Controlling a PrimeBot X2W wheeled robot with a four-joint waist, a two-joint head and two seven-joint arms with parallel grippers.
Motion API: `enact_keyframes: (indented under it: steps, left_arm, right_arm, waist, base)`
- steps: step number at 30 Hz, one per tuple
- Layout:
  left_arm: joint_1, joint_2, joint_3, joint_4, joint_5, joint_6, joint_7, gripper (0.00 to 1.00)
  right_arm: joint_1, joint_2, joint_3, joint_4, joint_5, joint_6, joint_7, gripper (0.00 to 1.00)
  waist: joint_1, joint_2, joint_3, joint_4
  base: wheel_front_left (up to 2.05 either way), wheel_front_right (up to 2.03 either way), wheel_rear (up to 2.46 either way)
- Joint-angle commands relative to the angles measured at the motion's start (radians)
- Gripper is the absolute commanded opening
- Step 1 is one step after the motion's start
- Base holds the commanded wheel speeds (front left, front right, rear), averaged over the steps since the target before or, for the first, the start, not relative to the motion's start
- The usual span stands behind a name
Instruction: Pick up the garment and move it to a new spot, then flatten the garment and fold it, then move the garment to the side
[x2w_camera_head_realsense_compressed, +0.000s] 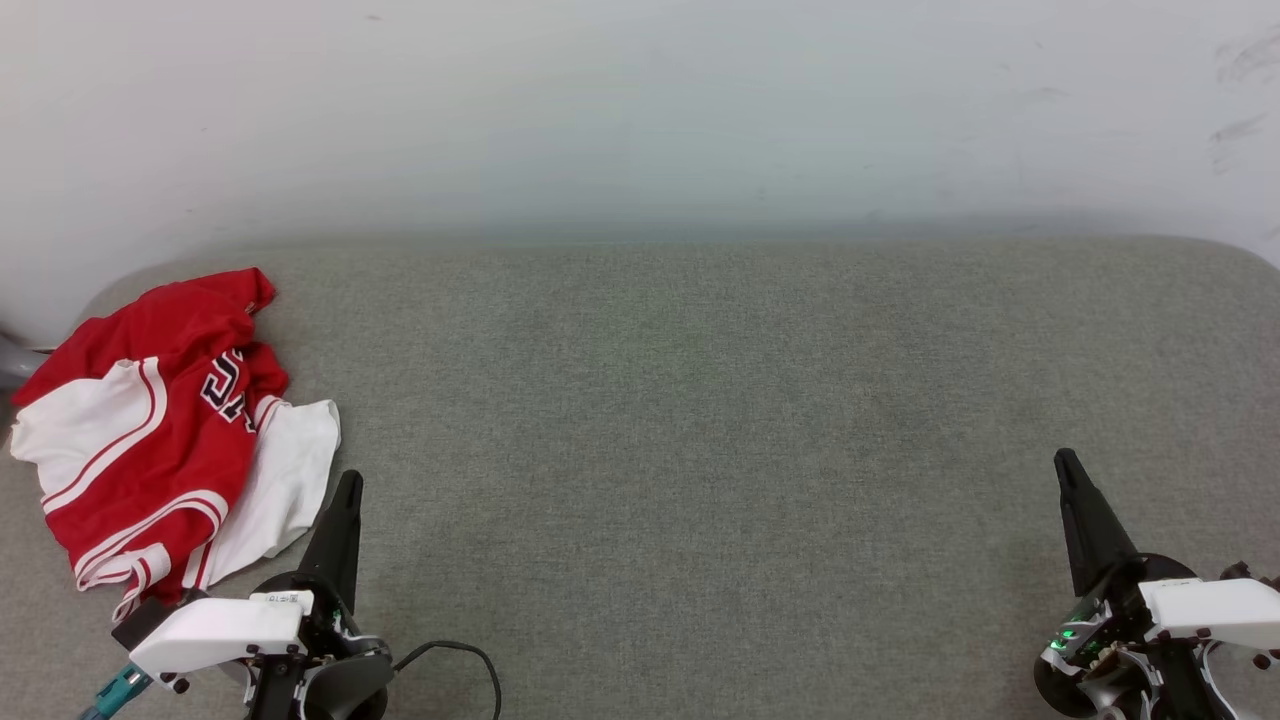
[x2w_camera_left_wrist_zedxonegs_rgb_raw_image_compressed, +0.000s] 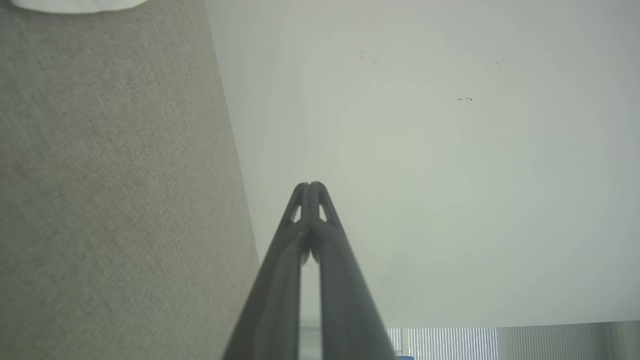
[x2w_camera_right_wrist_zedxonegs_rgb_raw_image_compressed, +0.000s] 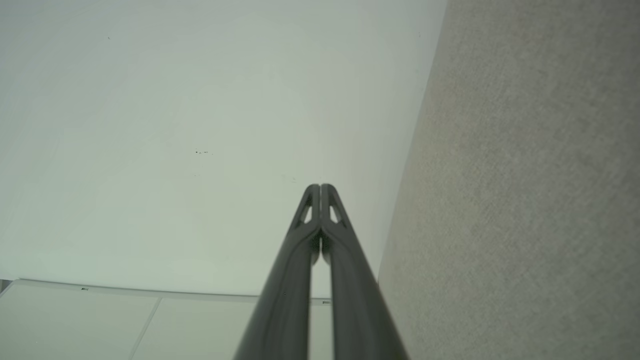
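We saw a white wall (x2w_camera_head_realsense_compressed: 640, 100) behind the grey fabric worktop (x2w_camera_head_realsense_compressed: 700, 400). The shirt (x2w_camera_head_realsense_compressed: 150, 430) lay crumpled at its left edge. Our left gripper (x2w_camera_head_realsense_compressed: 349, 483), fingers pressed together, sat just beside it, and the right gripper (x2w_camera_head_realsense_compressed: 1064, 460), likewise closed, was near the right edge. A black cable (x2w_camera_head_realsense_compressed: 470, 655) looped at the near edge.

We list: one grey woven fabric surface (x2w_camera_head_realsense_compressed: 700, 450), rounded at its far corners; one white wall (x2w_camera_head_realsense_compressed: 640, 100) behind it, faintly scuffed at the right; pale vertical blinds (x2w_camera_left_wrist_zedxonegs_rgb_raw_image_compressed: 450, 342) beyond the wall's edge; soft, even light.
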Motion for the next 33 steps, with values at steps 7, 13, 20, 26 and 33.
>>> enact_keyframes:
  steps: [7, 13, 20, 26, 33]
  left_arm:
    - [-0.006, -0.001, 0.002, -0.001, -0.001, -0.004, 0.002, 0.00]
    - [-0.006, 0.000, 0.002, -0.001, -0.001, -0.004, 0.002, 0.00]
    - [-0.006, 0.000, 0.002, -0.001, -0.001, -0.004, 0.002, 0.00]
    - [0.031, -0.003, -0.007, 0.033, 0.002, 0.001, -0.006, 1.00]
    - [0.035, -0.003, -0.006, 0.012, 0.051, 0.002, -0.037, 1.00]
  right_arm:
    - [-0.011, 0.004, 0.001, 0.000, -0.005, 0.000, 0.001, 0.00]
    - [-0.011, 0.004, 0.001, 0.000, -0.005, 0.000, 0.001, 0.00]
    - [-0.011, 0.004, 0.001, 0.000, -0.005, 0.000, 0.001, 0.00]
    - [0.036, 0.001, 0.001, 0.034, -0.004, 0.000, -0.005, 1.00]
    - [0.046, 0.001, -0.006, 0.015, -0.053, 0.000, -0.037, 1.00]
  waist:
    - [0.0000, 0.0000, 0.000, 0.000]
    - [0.0000, 0.0000, 0.000, 0.000]
    - [0.0000, 0.0000, 0.000, 0.000]
    - [0.0000, 0.0000, 0.000, 0.000]
    - [0.0000, 0.0000, 0.001, 0.000]
  base:
    - [0.00, 0.00, 0.00]
    - [0.00, 0.00, 0.00]
    - [0.00, 0.00, 0.00]
    - [0.00, 0.00, 0.00]
    - [0.00, 0.00, 0.00]
